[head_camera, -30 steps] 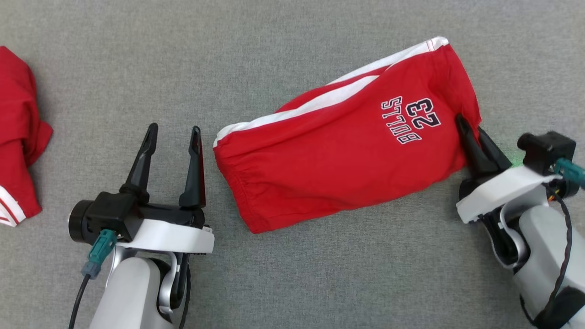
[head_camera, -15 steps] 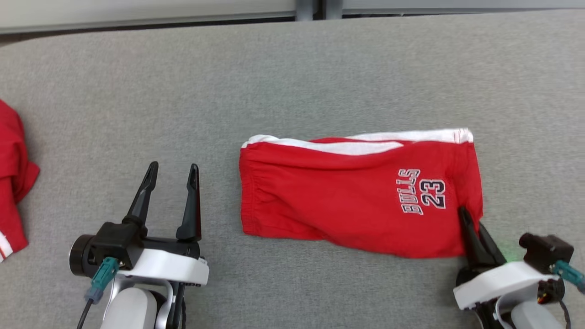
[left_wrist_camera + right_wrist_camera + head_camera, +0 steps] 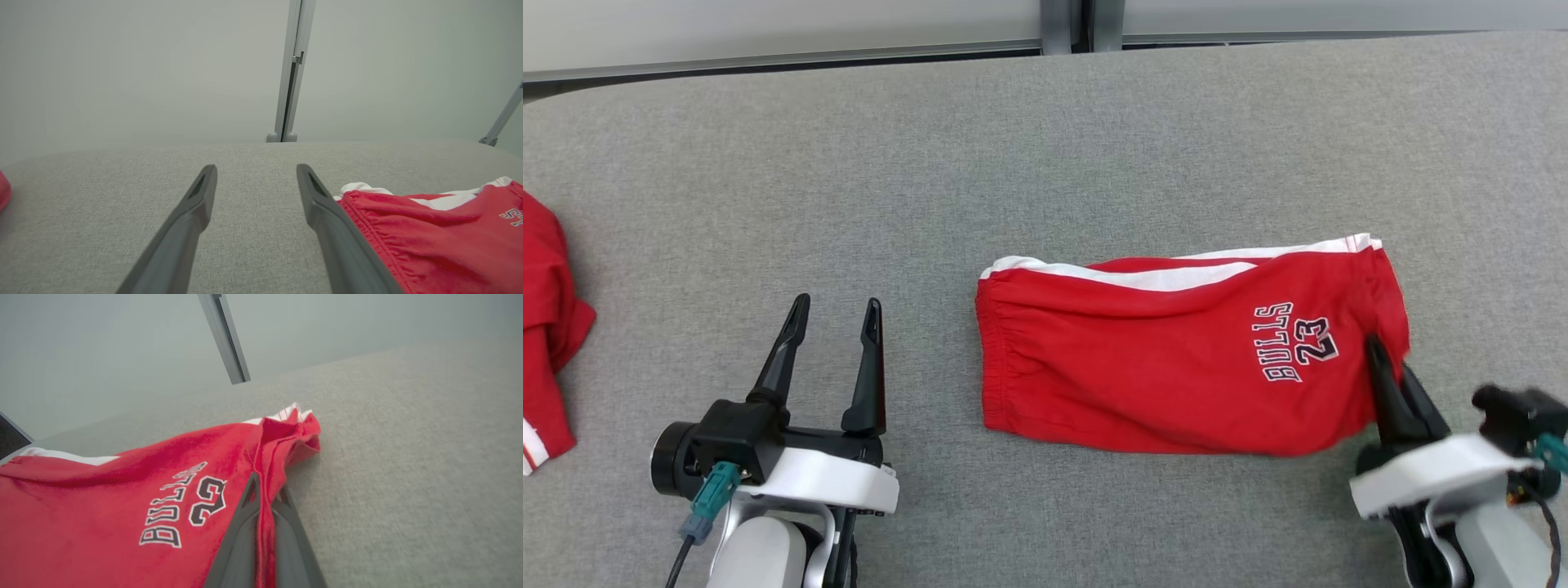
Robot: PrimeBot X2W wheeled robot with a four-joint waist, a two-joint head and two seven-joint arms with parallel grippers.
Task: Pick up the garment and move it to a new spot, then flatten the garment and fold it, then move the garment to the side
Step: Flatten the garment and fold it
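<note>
Your right hand is clamped on a hem corner of the red shorts, which lie folded right of centre on the worktop. Your left hand gapes empty near them. One fold looks done; more folding is left.

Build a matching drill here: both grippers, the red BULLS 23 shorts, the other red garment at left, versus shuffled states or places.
1. left gripper, two long dark fingers
2. right gripper, two long dark fingers
3. red fabric shorts, white stripe
4. second red garment

A. far left, partly cropped
B. shut on a hem
C. open, empty
D. folded on the grey fabric table

Pairs: 1-C, 2-B, 3-D, 4-A
</note>
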